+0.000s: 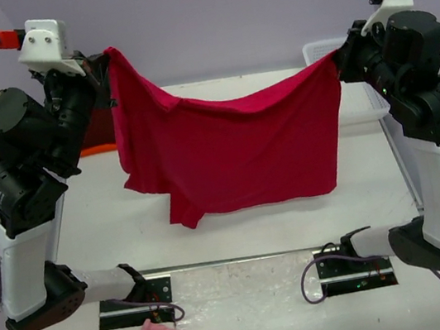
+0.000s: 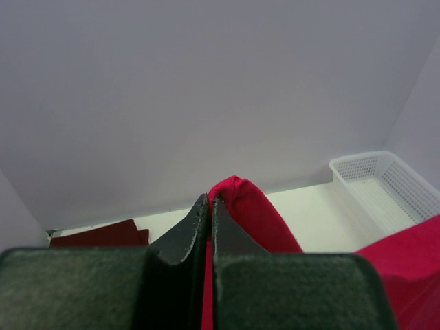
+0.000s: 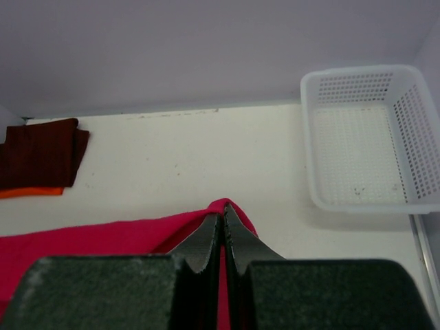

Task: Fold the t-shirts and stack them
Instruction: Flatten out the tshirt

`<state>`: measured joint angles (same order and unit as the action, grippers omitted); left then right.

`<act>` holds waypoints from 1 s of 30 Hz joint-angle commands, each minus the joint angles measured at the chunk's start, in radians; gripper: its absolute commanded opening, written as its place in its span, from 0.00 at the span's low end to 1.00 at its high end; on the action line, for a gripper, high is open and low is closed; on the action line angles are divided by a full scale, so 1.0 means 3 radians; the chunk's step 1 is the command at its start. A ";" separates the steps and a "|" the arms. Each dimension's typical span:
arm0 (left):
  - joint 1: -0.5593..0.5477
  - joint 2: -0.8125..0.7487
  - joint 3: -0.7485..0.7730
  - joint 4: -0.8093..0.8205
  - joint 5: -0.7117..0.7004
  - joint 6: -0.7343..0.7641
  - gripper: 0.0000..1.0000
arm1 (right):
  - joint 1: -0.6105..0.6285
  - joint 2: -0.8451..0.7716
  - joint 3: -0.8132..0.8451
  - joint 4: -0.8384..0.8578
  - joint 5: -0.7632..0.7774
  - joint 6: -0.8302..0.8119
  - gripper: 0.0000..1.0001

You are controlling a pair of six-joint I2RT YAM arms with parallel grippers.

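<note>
Left claw (image 2: 210, 201) and right claw (image 3: 222, 215) each pinch a corner of the red t-shirt (image 1: 235, 154), arms raised high and apart.

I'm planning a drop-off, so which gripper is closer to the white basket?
Right. The right gripper holds a red shirt corner close by the basket; the left gripper holds the other corner far off on the opposite side.

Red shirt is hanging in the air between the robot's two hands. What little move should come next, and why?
Probably lower the left gripper and right gripper together, laying the red t-shirt flat on the table. Each is shut on an upper corner, and the shirt hangs sagging, unfolded.
</note>
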<state>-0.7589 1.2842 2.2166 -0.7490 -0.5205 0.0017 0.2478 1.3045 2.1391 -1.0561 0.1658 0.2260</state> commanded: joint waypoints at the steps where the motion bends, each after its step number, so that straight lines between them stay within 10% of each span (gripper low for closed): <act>1: 0.0024 -0.0108 0.0256 0.0226 0.0323 0.0219 0.00 | 0.0008 -0.0119 0.0207 -0.0059 0.0026 -0.0063 0.00; 21: 0.0029 -0.1136 -0.0287 0.0492 0.1831 -0.0384 0.00 | 0.0238 -0.1449 -0.0187 -0.0115 -0.0404 0.0075 0.00; 30: 0.0029 -0.0508 -0.0524 0.0313 0.0826 -0.0374 0.00 | 0.0238 -0.1045 -0.0967 0.0174 -0.0123 0.0172 0.00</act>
<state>-0.7540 1.0283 2.1380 -0.6319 -0.0963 -0.0952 0.3145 0.8616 1.9785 -1.0512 0.0856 0.2623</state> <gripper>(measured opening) 0.008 0.006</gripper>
